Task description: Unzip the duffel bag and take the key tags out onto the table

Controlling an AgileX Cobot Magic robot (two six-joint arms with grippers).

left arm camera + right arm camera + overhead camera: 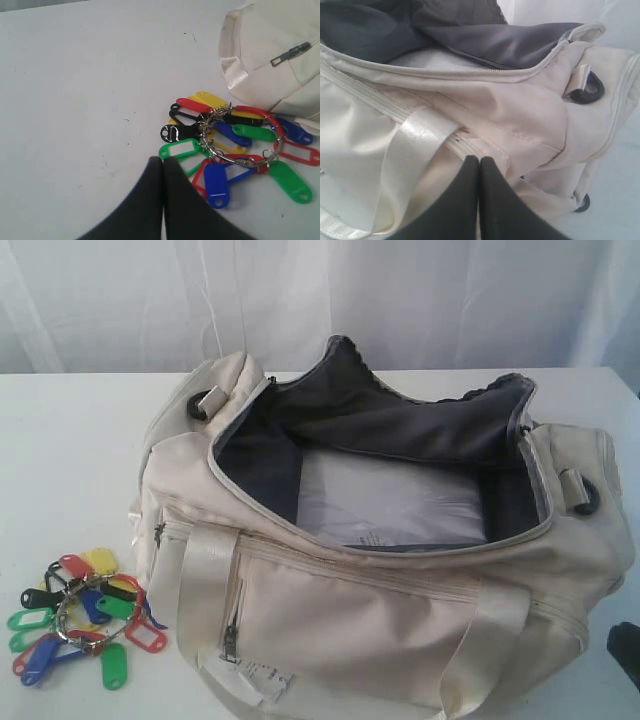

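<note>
The cream-white duffel bag (400, 610) lies on the white table (70, 460) with its top zipper open and the dark grey lining (400, 420) showing. The key tags (85, 615) lie in a bunch on the table by the bag's left end, outside it. In the left wrist view my left gripper (163, 161) is shut and empty, its tips just short of a green tag in the key tags (235, 145); the duffel bag (270, 55) lies beyond. My right gripper (479, 161) is shut on nothing, close to the duffel bag (520, 110) beside a satin strap (415, 145).
A flat white sheet (390, 505) lies on the bag's floor. A white curtain (120, 300) hangs behind the table. A dark piece of the right arm (625, 652) shows at the exterior view's right edge. A black ring (585, 90) hangs at the bag's end.
</note>
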